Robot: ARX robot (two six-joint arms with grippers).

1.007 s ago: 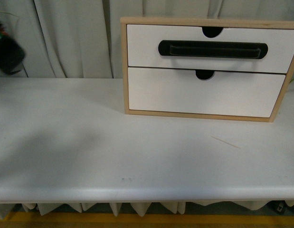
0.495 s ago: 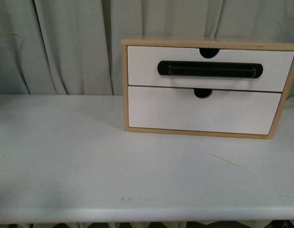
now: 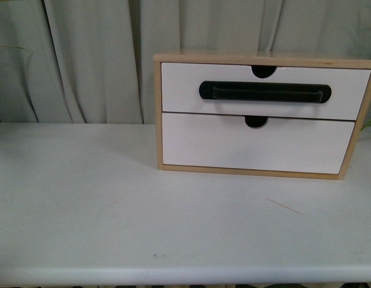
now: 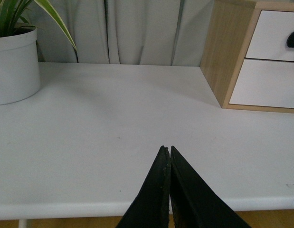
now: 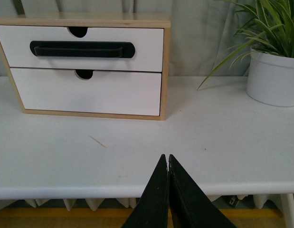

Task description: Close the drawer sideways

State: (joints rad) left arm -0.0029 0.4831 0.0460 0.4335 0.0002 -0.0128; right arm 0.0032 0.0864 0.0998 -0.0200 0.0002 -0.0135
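Grey curtains hang behind the white counter. On it, the white drawer with the long black handle looks pushed fully into its light wooden box, so the job seems done. Left gripper and right gripper are pinched closed, holding nothing

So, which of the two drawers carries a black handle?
The upper drawer: a long black bar handle runs across its white front. The lower drawer has a plain white front with only a notch.
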